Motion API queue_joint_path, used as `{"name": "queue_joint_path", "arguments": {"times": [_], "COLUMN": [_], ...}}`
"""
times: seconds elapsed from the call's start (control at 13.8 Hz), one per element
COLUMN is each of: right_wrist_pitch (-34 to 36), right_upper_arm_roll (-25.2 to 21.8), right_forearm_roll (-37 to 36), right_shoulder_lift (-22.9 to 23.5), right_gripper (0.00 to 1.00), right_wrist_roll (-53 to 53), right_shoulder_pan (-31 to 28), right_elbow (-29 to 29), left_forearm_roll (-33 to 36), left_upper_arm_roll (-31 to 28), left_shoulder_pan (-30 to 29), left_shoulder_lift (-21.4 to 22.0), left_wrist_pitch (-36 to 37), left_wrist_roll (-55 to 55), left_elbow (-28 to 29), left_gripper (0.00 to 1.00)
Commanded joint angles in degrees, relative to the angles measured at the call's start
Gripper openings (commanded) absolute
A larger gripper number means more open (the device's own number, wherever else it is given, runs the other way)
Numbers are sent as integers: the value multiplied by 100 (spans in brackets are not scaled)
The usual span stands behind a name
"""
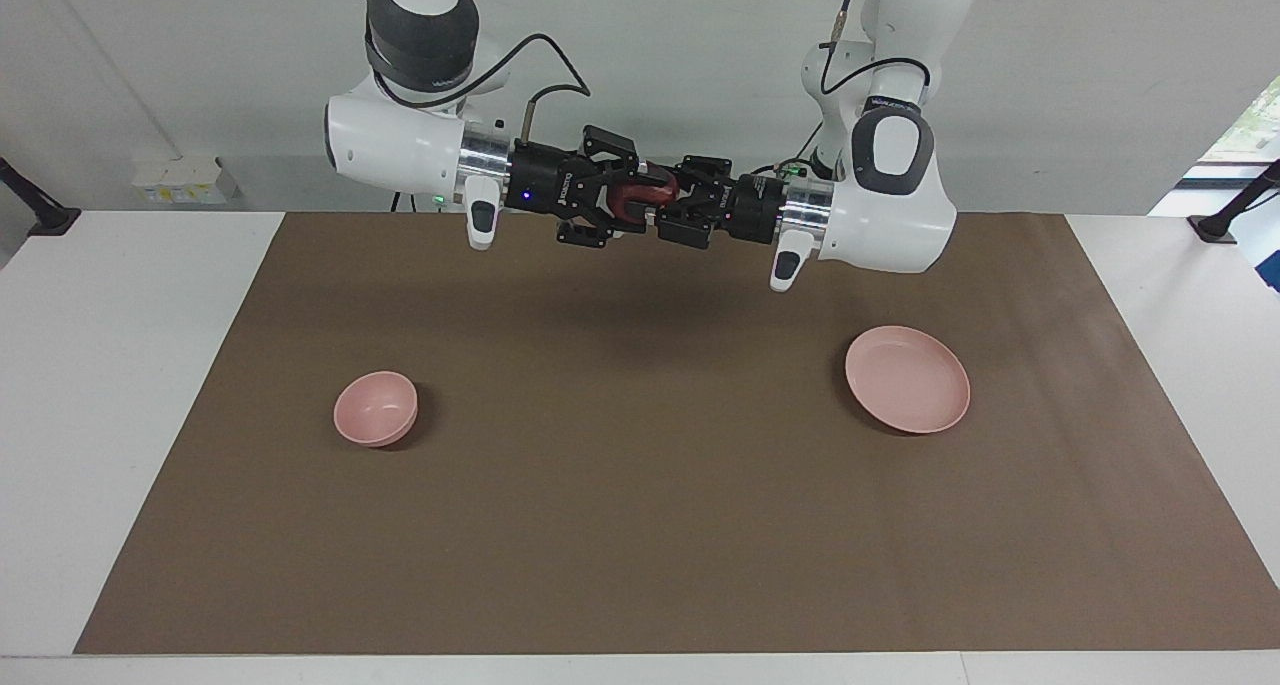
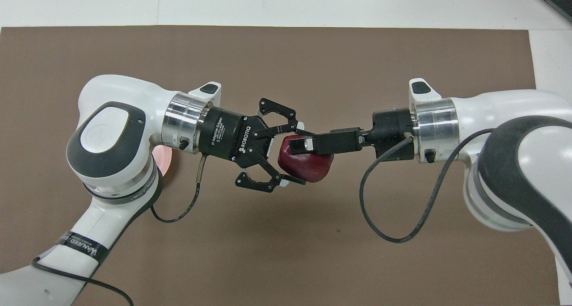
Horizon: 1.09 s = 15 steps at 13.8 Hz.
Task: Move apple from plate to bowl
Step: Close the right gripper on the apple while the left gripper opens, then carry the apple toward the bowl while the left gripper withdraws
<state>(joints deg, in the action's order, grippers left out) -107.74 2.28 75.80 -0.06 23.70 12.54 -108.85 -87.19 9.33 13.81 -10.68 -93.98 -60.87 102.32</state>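
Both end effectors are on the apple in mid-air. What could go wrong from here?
1. The left end effector and right end effector both clamp the apple. If either arm pulls before one lets go, it could be wrenched loose.
2. It hangs over the bare mat, so a dropped apple may roll off.
3. The bowl is small, so a high release might bounce out.

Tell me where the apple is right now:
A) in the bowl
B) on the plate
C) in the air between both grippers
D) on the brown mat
C: the apple sits clamped between the left gripper and right gripper, high above the mat.
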Motion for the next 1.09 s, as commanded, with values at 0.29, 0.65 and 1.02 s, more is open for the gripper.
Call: {"name": "queue_joint_path", "arguments": {"times": [0.29,0.65,1.02], "right_wrist_pitch": [-116,-115,-124], "right_upper_arm_roll": [18,18,9], "right_forearm_roll": [57,49,-126], "right_shoulder_lift": [-65,-38,23], "right_gripper": [0,0,0], "right_wrist_roll": [-331,-436,-665], "right_shoulder_pan": [47,38,-41], "right_elbow": [-49,4,223], "left_forearm_roll": [-97,-9,245], "left_upper_arm_roll": [-45,-45,-54], "left_shoulder_pan": [60,43,34], "left_shoulder_lift": [84,84,75], "left_wrist_pitch": [-112,-279,-305], "left_wrist_roll": [40,13,13], "left_elbow": [42,-11,-116], "left_gripper": [6,100,100]}}
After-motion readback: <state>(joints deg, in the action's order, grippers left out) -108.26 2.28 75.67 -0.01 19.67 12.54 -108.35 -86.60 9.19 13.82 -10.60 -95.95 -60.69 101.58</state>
